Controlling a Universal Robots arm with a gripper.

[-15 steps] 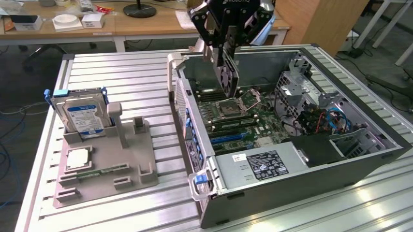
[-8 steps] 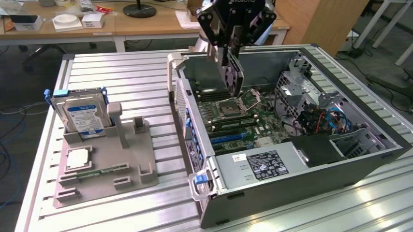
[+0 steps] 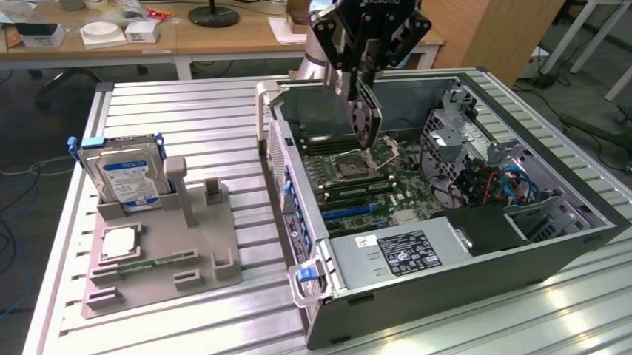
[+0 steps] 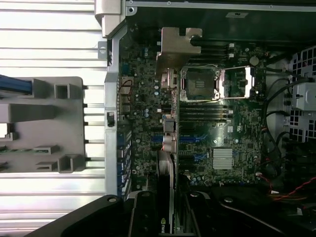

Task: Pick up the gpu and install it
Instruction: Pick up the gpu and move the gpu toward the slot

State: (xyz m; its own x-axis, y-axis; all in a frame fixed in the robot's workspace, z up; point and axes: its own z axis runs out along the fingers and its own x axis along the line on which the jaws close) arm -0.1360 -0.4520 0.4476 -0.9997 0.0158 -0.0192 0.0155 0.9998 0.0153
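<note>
gpu (image 3: 365, 118) pinched, hanging over the motherboard (image 3: 400, 185)
fingers (image 4: 143, 217) clamp its upper edge; long axis near level, bracket end out to the side, clear of the blue slots (image 3: 348, 211).

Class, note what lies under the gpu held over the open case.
The motherboard, with the processor socket and blue slots showing beside the gpu. The strip directly beneath the card is hidden.

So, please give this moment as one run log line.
end effector: shut on gpu | gpu: on edge, above motherboard inside open case | install: not done
</note>
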